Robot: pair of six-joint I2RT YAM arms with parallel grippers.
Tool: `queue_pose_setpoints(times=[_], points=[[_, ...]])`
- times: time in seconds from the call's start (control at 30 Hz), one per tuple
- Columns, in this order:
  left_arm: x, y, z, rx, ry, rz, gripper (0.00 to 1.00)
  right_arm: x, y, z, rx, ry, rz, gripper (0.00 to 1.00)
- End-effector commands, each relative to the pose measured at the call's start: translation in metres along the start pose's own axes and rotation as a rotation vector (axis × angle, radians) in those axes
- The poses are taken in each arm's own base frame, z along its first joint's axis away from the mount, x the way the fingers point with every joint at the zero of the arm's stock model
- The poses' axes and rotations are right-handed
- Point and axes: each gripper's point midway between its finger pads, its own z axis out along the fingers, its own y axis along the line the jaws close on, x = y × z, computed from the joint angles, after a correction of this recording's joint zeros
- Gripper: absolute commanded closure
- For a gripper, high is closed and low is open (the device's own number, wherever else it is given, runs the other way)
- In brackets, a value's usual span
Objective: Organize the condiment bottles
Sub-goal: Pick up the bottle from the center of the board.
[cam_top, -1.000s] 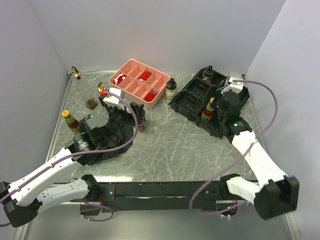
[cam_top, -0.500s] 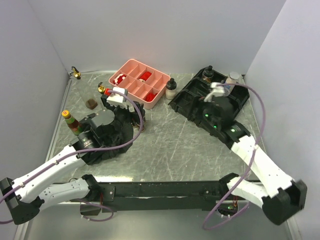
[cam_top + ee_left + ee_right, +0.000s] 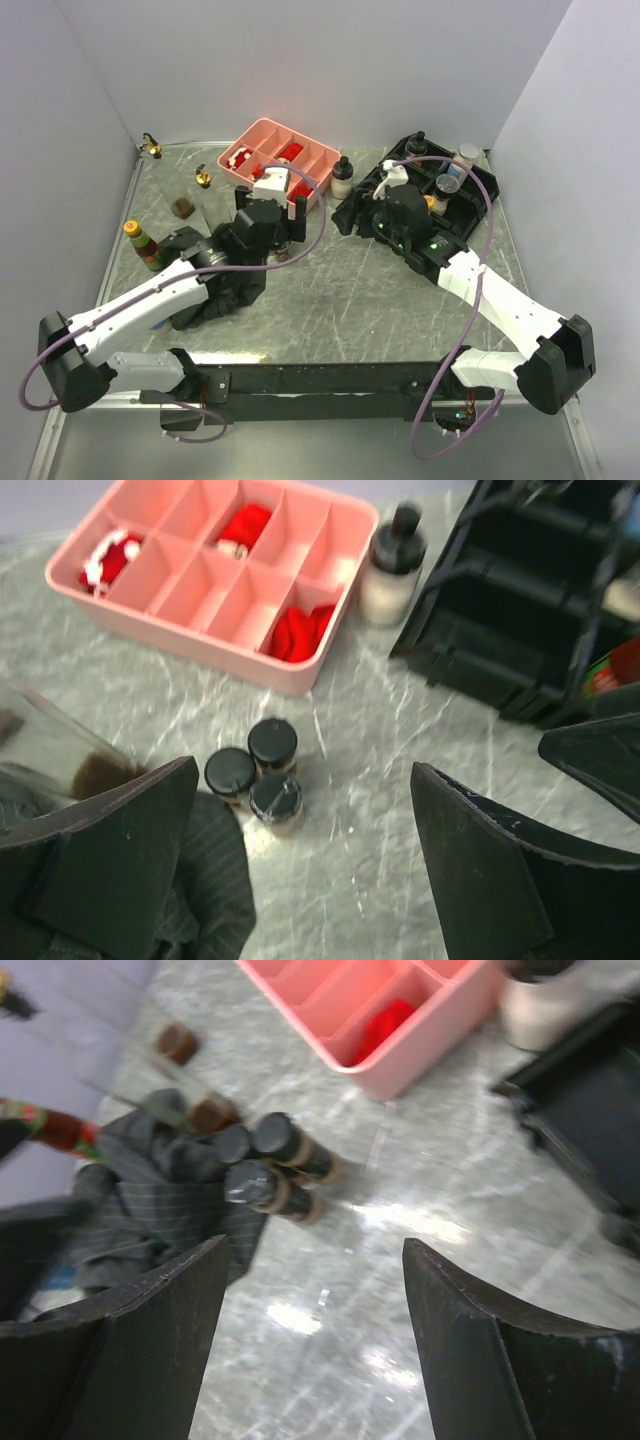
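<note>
From above, a yellow-capped sauce bottle (image 3: 141, 245) stands far left, and a grey-lidded shaker (image 3: 466, 158) stands at the black rack (image 3: 472, 214). In the left wrist view, the left gripper (image 3: 303, 768) is spread empty over three black-lidded jars (image 3: 252, 772) beside the black cloth (image 3: 200, 880). In the right wrist view, the right gripper (image 3: 315, 1243) is likewise parted and empty, facing them.

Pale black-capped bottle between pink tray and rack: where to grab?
Pale bottle: probably its body under the cap, from above, fingers on near and far sides. It stands upright, with pink tray and black rack close on either side.

Three upright black-lidded jars (image 3: 272, 746), clustered
</note>
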Motion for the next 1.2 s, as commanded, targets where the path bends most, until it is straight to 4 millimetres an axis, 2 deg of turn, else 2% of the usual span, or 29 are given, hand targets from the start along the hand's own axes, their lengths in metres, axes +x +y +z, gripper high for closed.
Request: queue_pose_setpoints(times=[0.0,0.03,0.07,0.1,0.17,0.4,0.47,0.5,0.53,0.6,0.63,0.7,0.9,1.0,1.17], points=[[-0.029,0.006,-0.017,-0.01,-0.043,-0.082,0.04,-0.009,0.039,0.011,-0.128,-0.051,-0.014,0.23],[-0.034,0.007,-0.023,0.009,-0.065,-0.094,0.03,-0.003,0.049,0.019,-0.135,-0.034,-0.024,0.23],[-0.054,0.009,-0.037,0.048,-0.135,-0.137,0.03,-0.001,0.052,0.025,-0.132,-0.028,-0.021,0.23],[-0.05,0.012,-0.041,0.054,-0.146,-0.139,0.02,0.001,0.053,0.03,-0.117,-0.021,-0.018,0.24],[-0.065,0.025,-0.061,0.065,-0.227,-0.175,0.01,0.007,0.065,0.046,-0.117,0.008,-0.011,0.24],[-0.068,0.071,-0.097,-0.019,-0.322,-0.194,0.01,0.037,0.099,0.101,-0.112,0.091,-0.033,0.27],[-0.063,0.084,-0.107,-0.036,-0.353,-0.197,0.01,0.047,0.098,0.112,-0.072,0.114,-0.065,0.28],[-0.061,0.088,-0.11,-0.038,-0.366,-0.204,0.01,0.053,0.104,0.12,-0.062,0.129,-0.083,0.28],[-0.063,0.091,-0.114,-0.036,-0.393,-0.224,0.03,0.057,0.103,0.124,-0.041,0.133,-0.098,0.29],[-0.06,0.095,-0.122,-0.011,-0.429,-0.247,0.04,0.07,0.091,0.134,0.04,0.152,-0.137,0.29],[-0.064,0.094,-0.126,0.013,-0.452,-0.256,0.03,0.068,0.097,0.135,0.044,0.147,-0.148,0.3],[-0.067,0.098,-0.131,0.011,-0.466,-0.271,0.04,0.073,0.091,0.139,0.093,0.153,-0.175,0.3],[-0.066,0.097,-0.128,-0.004,-0.444,-0.266,0.04,0.089,0.08,0.139,0.175,0.188,-0.222,0.31],[-0.065,0.097,-0.128,-0.001,-0.442,-0.265,0.03,0.098,0.078,0.141,0.181,0.213,-0.231,0.32],[-0.067,0.101,-0.131,-0.016,-0.451,-0.266,0.04,0.101,0.079,0.145,0.168,0.221,-0.25,0.33]])
